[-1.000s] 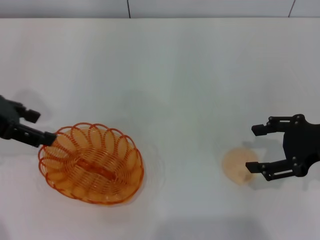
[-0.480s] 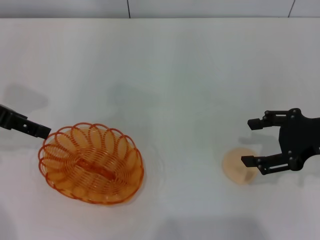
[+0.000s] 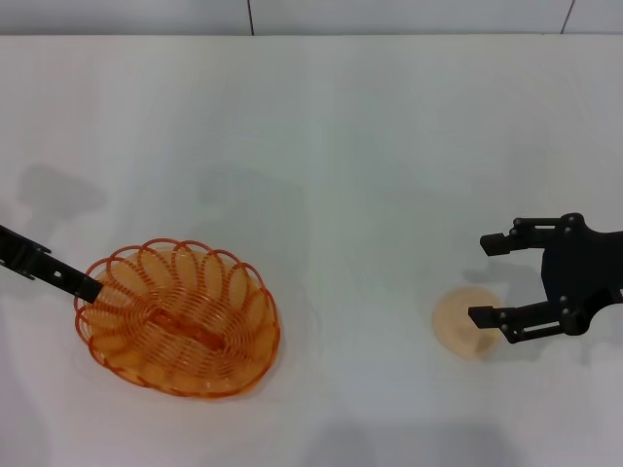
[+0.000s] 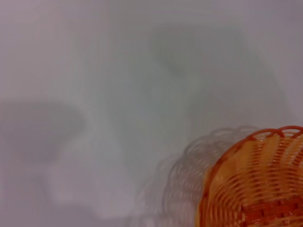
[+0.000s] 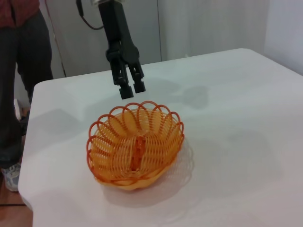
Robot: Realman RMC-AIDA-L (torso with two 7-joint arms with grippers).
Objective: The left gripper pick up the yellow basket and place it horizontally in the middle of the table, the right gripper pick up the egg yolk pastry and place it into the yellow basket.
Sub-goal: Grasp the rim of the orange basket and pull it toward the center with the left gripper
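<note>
A: Basket first, please. What is the left gripper (image 5: pixel 131 89) doing there?

B: It hangs just above the far-left rim of the yellow basket (image 3: pixel 177 316), not touching it as far as I can judge. In the right wrist view its two fingers look close together, but they are fully open, and they hold nothing.

A: And where is the basket itself?

B: It sits on the white table (image 3: pixel 321 146) at the near left, with its long side turned a little diagonal. It is not in the middle, so I judge the first step is not done.

A: What about the other arm?

B: The right gripper (image 3: pixel 487 280) is at the right side, spread wide. Its near finger is at the right edge of the egg yolk pastry (image 3: pixel 466 322); I cannot tell if it touches. The far finger is well beyond the pastry, so the pastry is not between the fingers.

A: So what does the next move ask for?

B: I think the left gripper must come down over one rim loop and close on the wire. The rim is thin and springy, so a shallow grasp may slip. Then it carries the basket right, to the centre, and sets it horizontally.
</note>
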